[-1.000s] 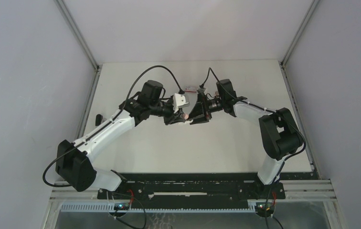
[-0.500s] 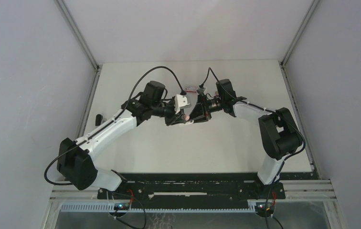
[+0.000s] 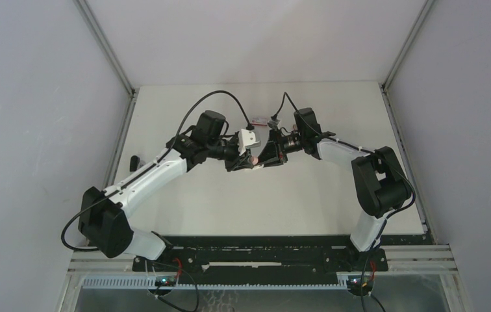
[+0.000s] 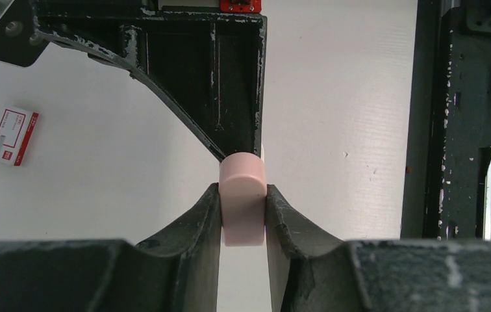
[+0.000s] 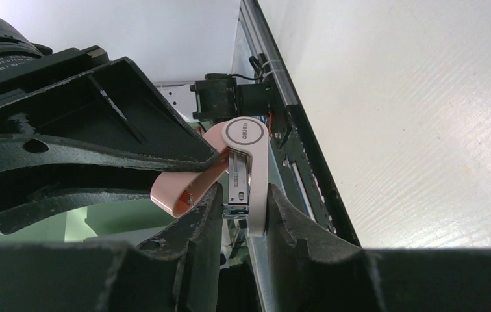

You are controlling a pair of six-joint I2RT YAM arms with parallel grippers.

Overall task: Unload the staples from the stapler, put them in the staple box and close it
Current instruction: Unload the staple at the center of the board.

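Observation:
The stapler [image 5: 251,170] is pale pink with a grey metal magazine [image 5: 238,182] between its two arms, and it is hinged open. My right gripper [image 5: 244,209] is shut on its lower arm and magazine. My left gripper [image 4: 243,218] is shut on the rounded end of the pink upper arm [image 4: 243,195], which is swung away to the left. In the top view both grippers, the left [image 3: 245,158] and the right [image 3: 263,158], meet above the table's middle with the stapler [image 3: 254,157] between them. No staples can be made out.
A flat red-and-white box [image 4: 13,135] lies on the white table, behind the grippers in the top view [image 3: 260,121]. A small black object [image 3: 134,160] sits at the table's left edge. Grey walls enclose the table on three sides.
My left wrist has shifted slightly down and right and rotated a little. My left gripper keeps its hold on the stapler; my right gripper has just closed on it. The right arm has barely moved.

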